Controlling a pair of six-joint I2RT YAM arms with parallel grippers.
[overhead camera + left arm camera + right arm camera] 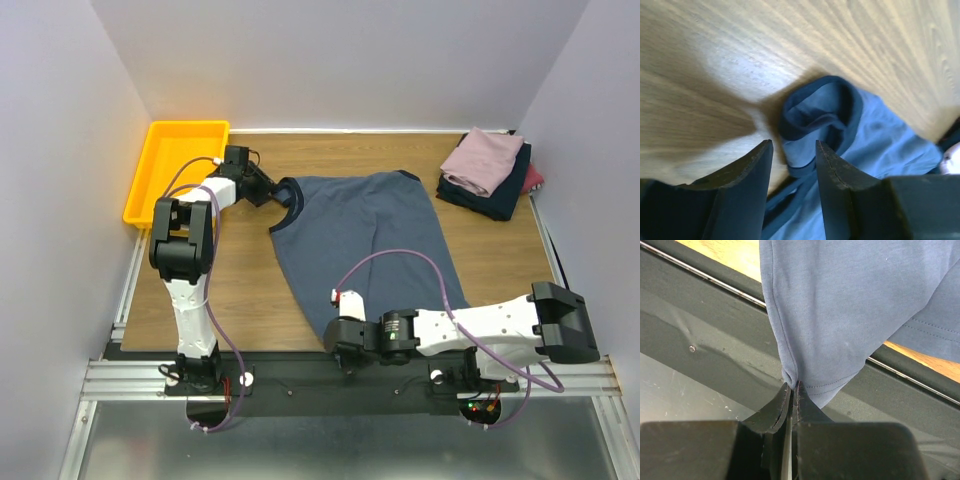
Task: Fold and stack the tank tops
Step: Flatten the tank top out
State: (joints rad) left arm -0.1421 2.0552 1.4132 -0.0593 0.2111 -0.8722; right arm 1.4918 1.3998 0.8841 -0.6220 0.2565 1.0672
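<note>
Top view: blue top is being laid flat, its hem pinched by right gripper; left gripper is closing; folding is needed next.

We see a tank top at centre, tray far left, folded tops stacked far right, left gripper beside its strap, right gripper on its near hem.

Four soft cloth tank tops, one shallow yellow plastic tray, two robot arms
One slate-blue tank top; three more in one pile: mauve-pink tank top, navy tank top, maroon tank top; white-and-black left arm; matching right arm
</note>
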